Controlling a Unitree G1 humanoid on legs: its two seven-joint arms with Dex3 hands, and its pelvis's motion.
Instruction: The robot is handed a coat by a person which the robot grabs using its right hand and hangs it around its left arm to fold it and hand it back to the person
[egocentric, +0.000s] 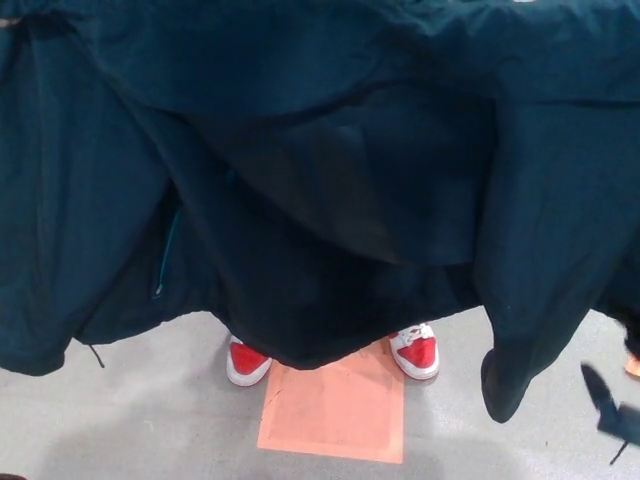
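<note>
Only a strip of floor (130, 420) showed, along the bottom of the view. It was smooth and pale grey, mottled with lighter scuffs. A flat, pale orange square (335, 415) lay on it near the middle, its edges slightly askew to the frame. A small sliver of similar orange (633, 368) sat at the right edge. The light was soft and even, with a faint, broad shadow across the lower left.

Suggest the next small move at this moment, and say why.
Probably lift the right hand toward the coat: the coat hangs spread across the view above the person's red shoes, and the hand sits low at the right edge, apart from the sleeve end.
</note>
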